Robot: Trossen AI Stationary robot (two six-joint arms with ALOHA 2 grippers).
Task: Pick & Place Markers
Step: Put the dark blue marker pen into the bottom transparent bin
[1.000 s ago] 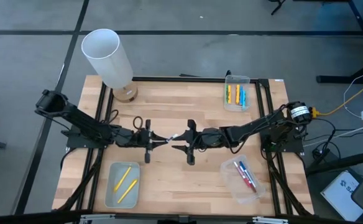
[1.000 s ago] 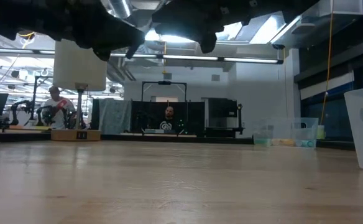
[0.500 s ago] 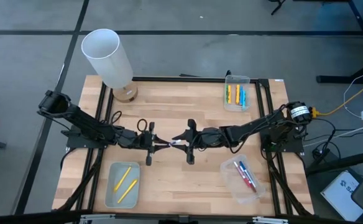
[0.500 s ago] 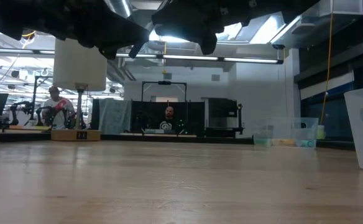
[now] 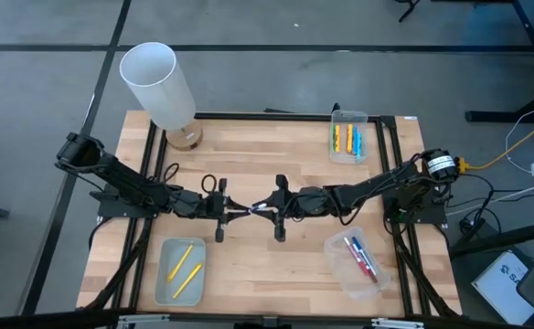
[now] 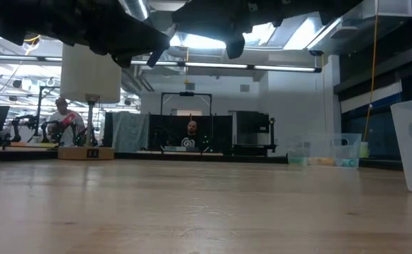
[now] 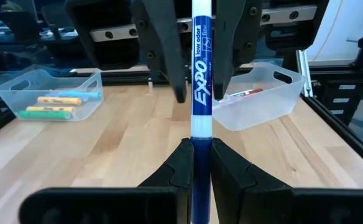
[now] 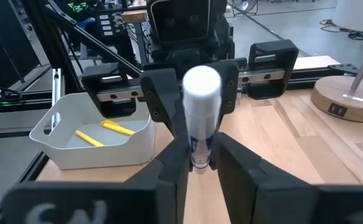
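now closing right gripper (image 5: 269, 206) on the blue marker (image 7: 201, 93), clamped at its other end by left gripper (image 5: 232, 208), mid-air between the trays — handover nearly done, release next probably.

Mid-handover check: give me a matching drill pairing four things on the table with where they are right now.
Things:
1. blue Expo marker
2. two yellow markers
3. white cylindrical lamp
4. red and blue markers

Places:
A. clear tray at the table's front right
B. table's back left corner
C. between the left gripper and right gripper, above the table's middle
D. grey tray at the front left

Pairs: 1-C, 2-D, 3-B, 4-A
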